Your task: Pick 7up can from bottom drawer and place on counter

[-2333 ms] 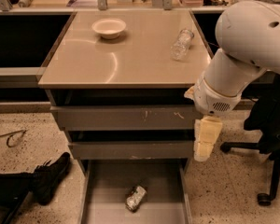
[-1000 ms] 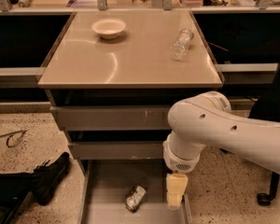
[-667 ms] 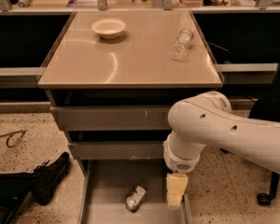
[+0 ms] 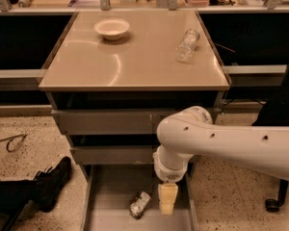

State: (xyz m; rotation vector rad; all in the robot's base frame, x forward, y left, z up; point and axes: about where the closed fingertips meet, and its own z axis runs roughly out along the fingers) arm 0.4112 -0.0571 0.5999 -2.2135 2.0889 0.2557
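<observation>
The 7up can point(image 4: 139, 204) lies on its side on the floor of the open bottom drawer point(image 4: 106, 215), a small silvery can with a dented look. My gripper point(image 4: 166, 199) hangs down inside the drawer just right of the can, its yellowish fingers pointing at the floor, a short gap away from the can. The white arm reaches in from the right across the drawer fronts. Above them the glossy beige counter point(image 4: 135, 57) spreads wide.
A white bowl point(image 4: 111, 28) sits on the counter at the back left and a clear plastic bottle point(image 4: 187, 44) lies at the back right. Two shut grey drawers point(image 4: 106, 121) are above the open one. A black shoe point(image 4: 48, 184) rests on the floor at left.
The arm has swung down from beside the upper drawers into the bottom drawer and shifted left, ending close to the can. The can has not moved.
</observation>
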